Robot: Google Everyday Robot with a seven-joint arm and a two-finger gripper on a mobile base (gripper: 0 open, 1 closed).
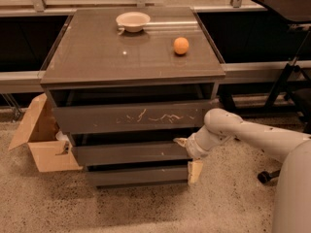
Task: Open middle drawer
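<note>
The middle drawer (129,153) is the dark grey-brown flat front between the scratched top front (126,116) and the narrow bottom front (136,175) of the cabinet. It sticks out slightly under the top drawer. My gripper (187,157) is at the drawer's right end, with the white arm reaching in from the right. One cream finger (180,141) lies at the drawer's upper edge and the other finger (195,171) hangs below its lower edge, so the jaws stand apart around the front's right end.
A white bowl (132,21) and an orange (181,45) sit on the cabinet top (97,57). An open cardboard box (41,142) stands on the floor at the cabinet's left. A black chair base (286,91) is at the right.
</note>
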